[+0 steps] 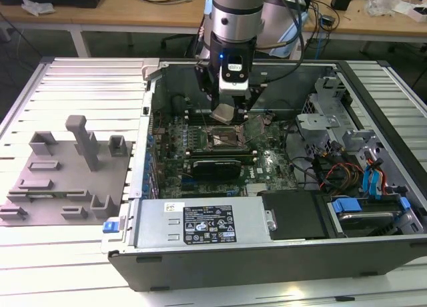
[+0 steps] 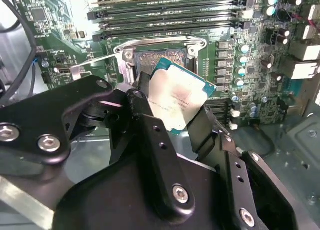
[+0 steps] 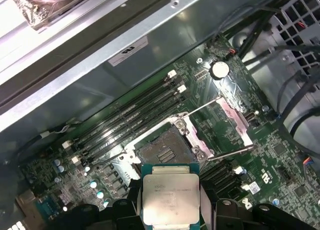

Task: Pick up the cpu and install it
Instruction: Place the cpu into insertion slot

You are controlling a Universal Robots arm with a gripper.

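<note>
The cpu [image 3: 170, 198] is a small square chip with a silvery metal top and a green rim, held between my gripper's black fingers [image 3: 206, 200]. In the exterior view my gripper [image 1: 225, 113] hangs inside the open computer case with the cpu [image 1: 223, 114] just above the motherboard. The open socket [image 3: 167, 151], with its metal frame swung up, lies right beside the chip in the first wrist view. The socket [image 2: 167, 60] sits just past the tilted cpu [image 2: 176, 100] in the second wrist view.
The case [image 1: 267, 233] lies open on a ribbed metal table, its power supply along the near wall. Memory slots [image 3: 135, 115] run beside the socket. A grey fixture tray [image 1: 67, 180] stands on the exterior view's left. Cables and drive bays [image 1: 353, 167] fill the case's right side.
</note>
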